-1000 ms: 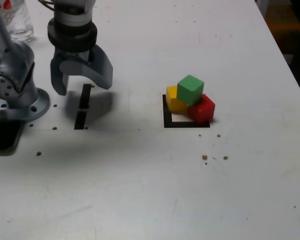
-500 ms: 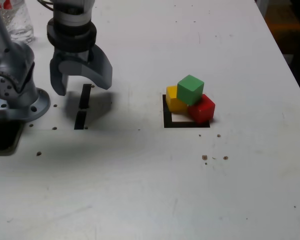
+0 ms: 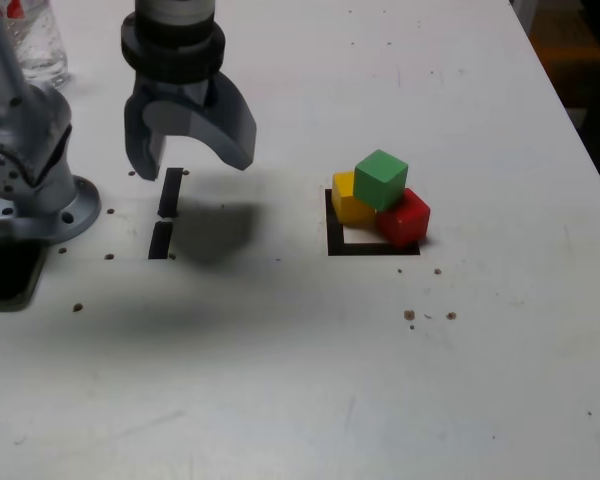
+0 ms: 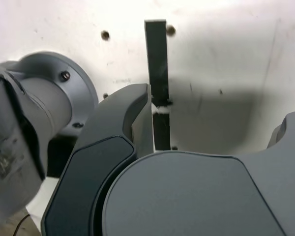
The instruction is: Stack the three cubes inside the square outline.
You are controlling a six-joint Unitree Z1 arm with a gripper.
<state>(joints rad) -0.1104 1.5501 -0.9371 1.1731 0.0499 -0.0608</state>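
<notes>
The claw [image 3: 192, 158] is held wide open and empty above the surface [image 3: 280, 380], at the exterior view's left. Well right, the green cube [image 3: 381, 180] rests on the yellow cube [image 3: 349, 200] and red cube [image 3: 405, 217], at the square outline [image 3: 334, 235].

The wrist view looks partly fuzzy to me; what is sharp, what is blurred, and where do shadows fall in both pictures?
Wrist view: the end effector looms close and soft, the black strip on the table is sharper, with a grey shadow beside it. Exterior view: evenly lit, a soft shadow lies on the table under the open end effector; the cubes look crisp.
</notes>
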